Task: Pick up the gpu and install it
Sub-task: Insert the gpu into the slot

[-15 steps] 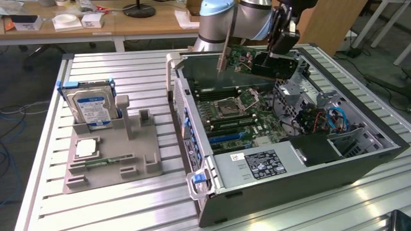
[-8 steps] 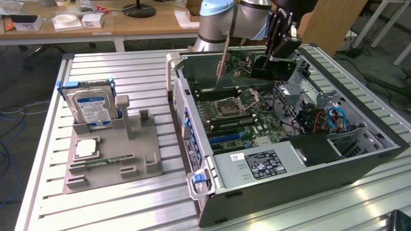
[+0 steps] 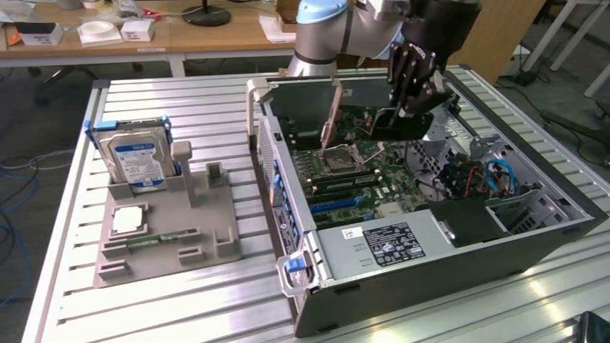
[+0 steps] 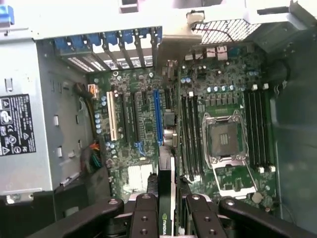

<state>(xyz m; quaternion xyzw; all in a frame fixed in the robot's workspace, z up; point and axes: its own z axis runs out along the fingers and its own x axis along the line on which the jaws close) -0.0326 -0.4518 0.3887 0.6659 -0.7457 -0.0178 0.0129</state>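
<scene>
GPU gripped edge-on over the open PC case (image 3: 533, 236), not seated.
I've got the gripper (image 4: 166, 201) partly closed and clamped on the gpu (image 4: 165, 223). The card hangs thin edge down above the motherboard (image 4: 143, 129), near the blue slot (image 4: 157, 116), which I judge suits a straight push-in. The case lies on its side, so the slots face up toward the card.

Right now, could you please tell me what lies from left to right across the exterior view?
Hard drive → CPU socket → gpu held in the jaws → blue cables.
</scene>
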